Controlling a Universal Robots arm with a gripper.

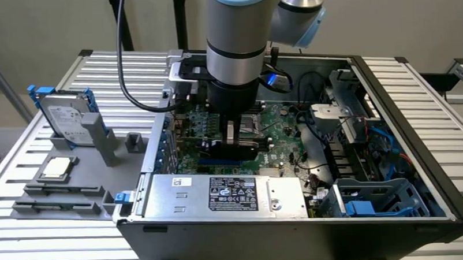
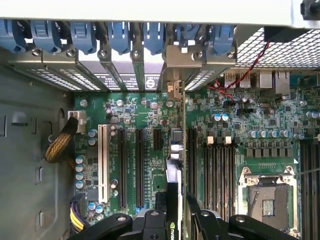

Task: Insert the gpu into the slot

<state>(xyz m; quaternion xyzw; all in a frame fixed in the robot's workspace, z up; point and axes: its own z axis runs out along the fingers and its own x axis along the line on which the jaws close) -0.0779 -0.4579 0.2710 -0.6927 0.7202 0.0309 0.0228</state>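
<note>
Holding, exterior view: your gripper [image 1: 233,142] has its fingers closed on the gpu [image 1: 230,148], which hangs edge-down between them.
Slot, exterior view: the slot [image 1: 217,163] lies just below the fingers, its long axis parallel to the card's.
Obstacle, exterior view: the power-supply box [image 1: 226,194] sits near the fingers, in front of the slot.
Grip, wrist view: you see the fingers [image 2: 205,222] pinching the card, and the gpu [image 2: 173,200] runs straight away from them toward its metal bracket [image 2: 184,56].
Neighbours, wrist view: black slots [image 2: 122,165] flank one side of the fingers, the CPU socket [image 2: 267,197] the other. Judge the seating unfinished.
</note>
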